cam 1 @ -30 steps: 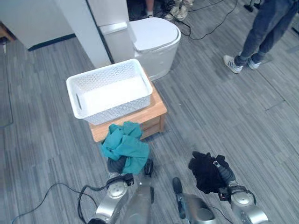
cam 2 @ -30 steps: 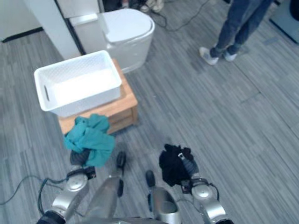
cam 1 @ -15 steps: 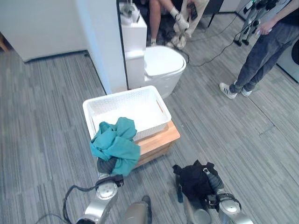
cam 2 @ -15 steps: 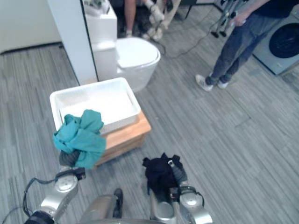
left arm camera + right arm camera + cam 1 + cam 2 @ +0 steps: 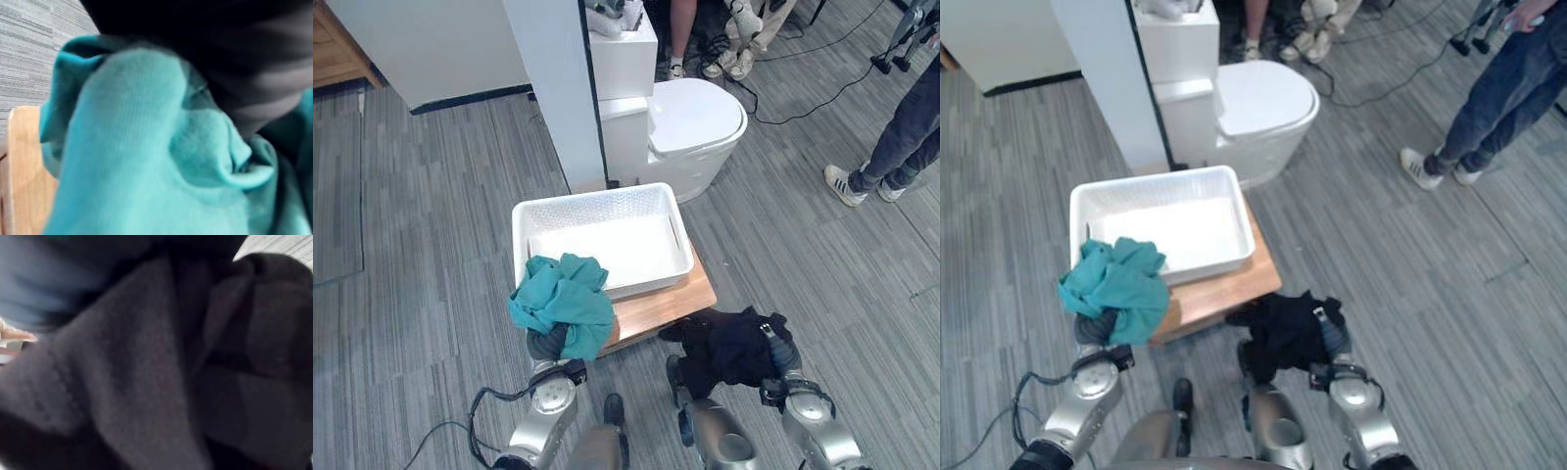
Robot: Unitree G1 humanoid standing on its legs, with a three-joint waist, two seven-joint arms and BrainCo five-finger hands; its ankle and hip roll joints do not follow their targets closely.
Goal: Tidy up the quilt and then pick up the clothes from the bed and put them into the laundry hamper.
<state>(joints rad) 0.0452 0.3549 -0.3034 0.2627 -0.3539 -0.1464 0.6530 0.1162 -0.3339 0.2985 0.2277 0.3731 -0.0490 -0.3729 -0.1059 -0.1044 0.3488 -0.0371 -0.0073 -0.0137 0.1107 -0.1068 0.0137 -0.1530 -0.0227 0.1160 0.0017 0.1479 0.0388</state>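
Observation:
A white lattice hamper (image 5: 597, 194) stands on a low wooden stool (image 5: 671, 302) just ahead of me. My left hand (image 5: 548, 345) is raised with a bunched teal garment (image 5: 563, 304) held in it, at the hamper's near left corner. Up close, the teal garment (image 5: 137, 161) covers that hand's fingers. To the right, my right hand (image 5: 783, 354) holds a crumpled black garment (image 5: 724, 345) beside the stool's near right edge, lower than the hamper's rim. The black garment (image 5: 146, 382) wraps that hand too. The hamper's inside looks bare and white.
A white toilet (image 5: 695, 117) and a white pillar (image 5: 558, 88) stand right behind the hamper. A person's legs in jeans (image 5: 901, 127) are at the far right, and more feet (image 5: 734, 59) show behind the toilet. Grey striped carpet lies around the stool.
The camera has moved, so the hamper and toilet sit differently in the picture. The black garment has come up and in to the stool's near right edge. The teal garment has come up to the hamper's near left corner.

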